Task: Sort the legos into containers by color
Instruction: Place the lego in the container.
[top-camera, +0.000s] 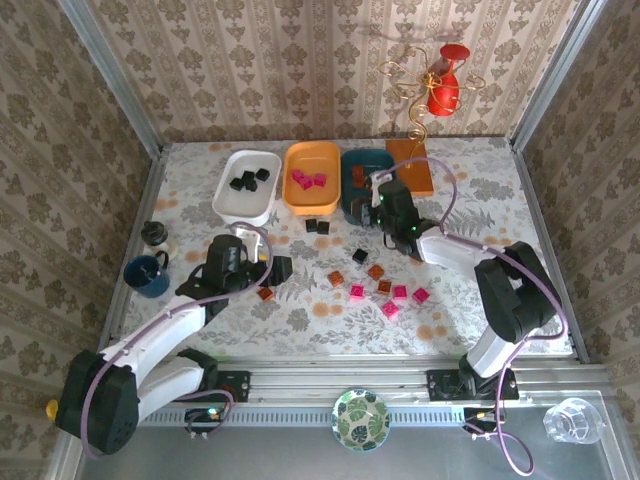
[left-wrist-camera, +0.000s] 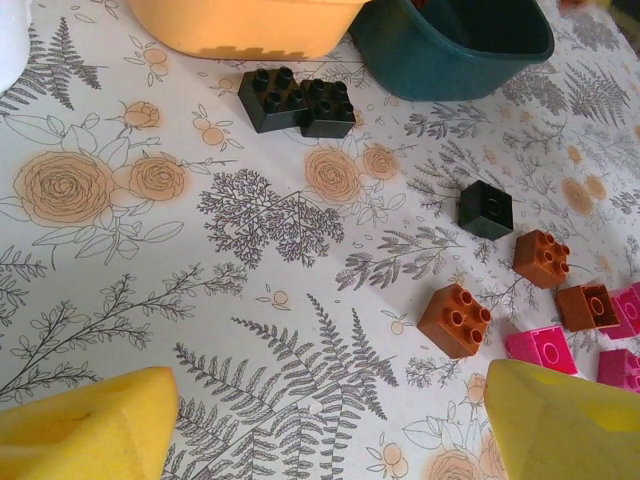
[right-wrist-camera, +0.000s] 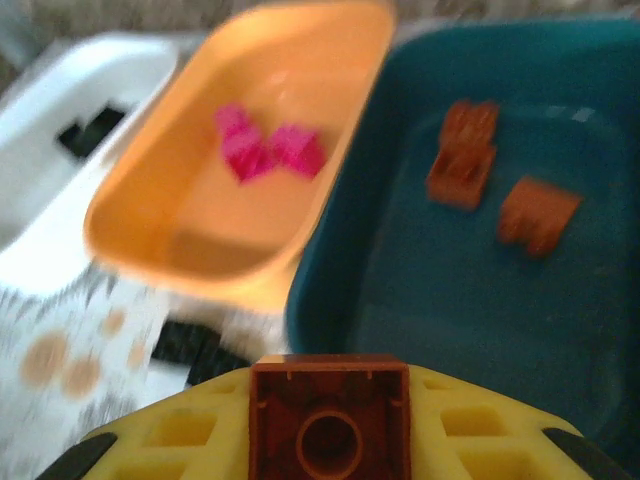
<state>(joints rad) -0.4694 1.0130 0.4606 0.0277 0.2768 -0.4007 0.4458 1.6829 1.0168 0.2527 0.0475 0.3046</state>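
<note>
A brown brick (right-wrist-camera: 330, 420) is seen closest, its hollow underside turned to the camera. It is clamped between the yellow fingers of the right claw (right-wrist-camera: 330, 440), which is closed on it. The teal tray (right-wrist-camera: 450, 300) lies straight ahead of the brick and below it, and the claw is held over the tray's near edge. The tray's long axis is judged to run away from the claw, so a short forward carry and a release should be all that is needed. Three other brown bricks (right-wrist-camera: 462, 160) are already lying in the far half of the teal tray.

The orange tray (right-wrist-camera: 200, 240), with pink bricks in it, is set just beside the teal tray on its left. The white tray (right-wrist-camera: 40, 230), with black bricks, is placed beyond that. Any drift to the left would therefore be the thing to guard against.

The loose legos (top-camera: 376, 271), black, brown and pink, are scattered on the worktop (left-wrist-camera: 250, 300) on the near side of the teal tray. The left claw (left-wrist-camera: 320, 440) is held open and empty, well apart from the teal tray, to its near left. The right arm is plainly the nearer.
</note>
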